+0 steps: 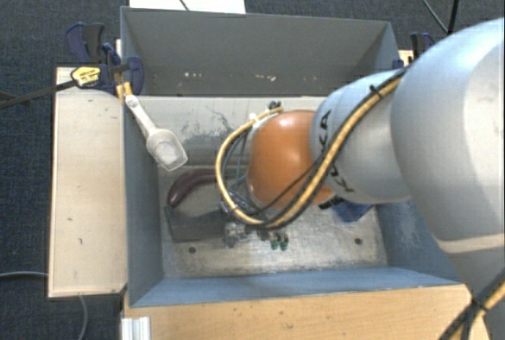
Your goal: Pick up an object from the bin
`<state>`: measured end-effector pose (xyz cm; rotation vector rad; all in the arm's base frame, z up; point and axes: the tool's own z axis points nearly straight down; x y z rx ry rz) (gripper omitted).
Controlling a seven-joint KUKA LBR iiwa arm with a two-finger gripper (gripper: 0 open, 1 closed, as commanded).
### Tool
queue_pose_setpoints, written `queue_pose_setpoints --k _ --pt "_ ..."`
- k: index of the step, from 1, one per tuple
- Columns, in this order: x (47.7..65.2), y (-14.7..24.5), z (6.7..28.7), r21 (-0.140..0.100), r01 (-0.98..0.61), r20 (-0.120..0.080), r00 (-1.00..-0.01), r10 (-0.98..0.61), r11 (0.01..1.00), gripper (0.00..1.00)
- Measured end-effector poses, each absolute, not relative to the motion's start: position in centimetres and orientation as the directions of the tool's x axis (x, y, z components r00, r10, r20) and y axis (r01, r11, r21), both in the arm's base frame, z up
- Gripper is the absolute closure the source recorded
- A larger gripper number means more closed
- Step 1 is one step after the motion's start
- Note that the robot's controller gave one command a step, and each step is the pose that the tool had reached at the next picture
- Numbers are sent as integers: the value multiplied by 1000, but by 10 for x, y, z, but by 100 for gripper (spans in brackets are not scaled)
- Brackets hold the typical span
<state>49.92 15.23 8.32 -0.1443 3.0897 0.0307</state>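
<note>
My gripper (pixel 234 233) is low in the bin's middle, mostly hidden under the arm's orange cover. Just left of it lies a dark grey flat piece (pixel 192 225) on the bin floor, and the gripper's lower end is at that piece's right edge. A dark maroon curved thing (pixel 188 186) lies right above the grey piece. A white plastic scoop (pixel 161 143) rests further up, its handle leaning against the bin's left wall.
A blue thing (pixel 352 211) pokes out from under the arm at the bin's right. The arm and its cables cover the right half of the bin. Bare floor shows along the front wall and at the back.
</note>
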Motion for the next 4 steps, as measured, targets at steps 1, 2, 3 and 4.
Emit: queue_pose_setpoints --k 1,2,3,4 --pt "499 152 83 18 -93 -49 -995 -92 996 100" --pt "490 137 173 -1 -3 5 -1000 -3 1000 100" --pt "490 137 173 -1 -2 5 -1000 -2 1000 100" --pt "487 136 206 -3 -22 10 -1000 -22 1000 100"
